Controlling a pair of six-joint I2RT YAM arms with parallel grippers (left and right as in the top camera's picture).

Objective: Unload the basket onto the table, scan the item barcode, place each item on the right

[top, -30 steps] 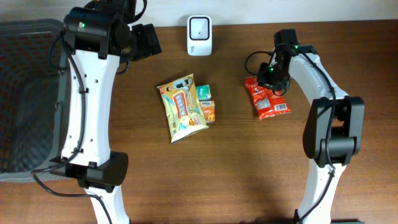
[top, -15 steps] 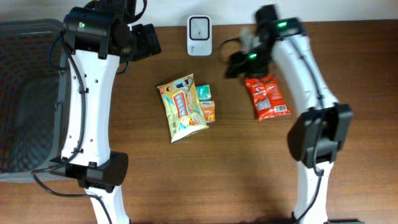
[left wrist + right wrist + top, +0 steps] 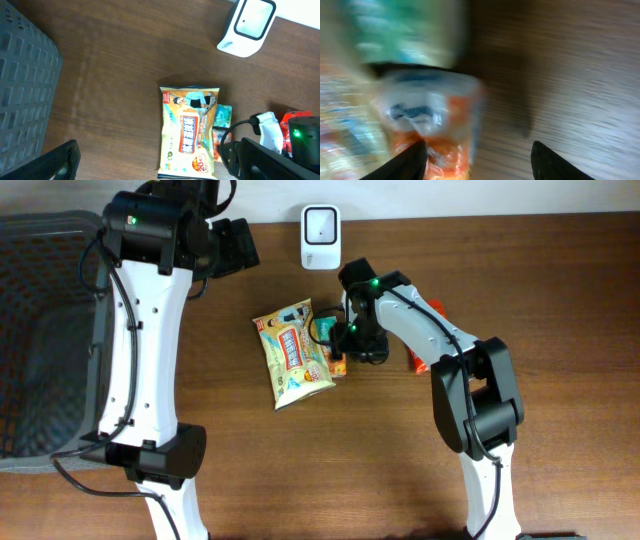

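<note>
jaws apart on right gripper over orange pack beside yellow snack bag; left gripper wide open, empty.

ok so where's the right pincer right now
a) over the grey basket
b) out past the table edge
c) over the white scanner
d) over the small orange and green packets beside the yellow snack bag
d: the overhead view puts the right pincer above the orange packet and the green packet, right beside the yellow snack bag, and its own wrist view looks down on those packets.
</note>
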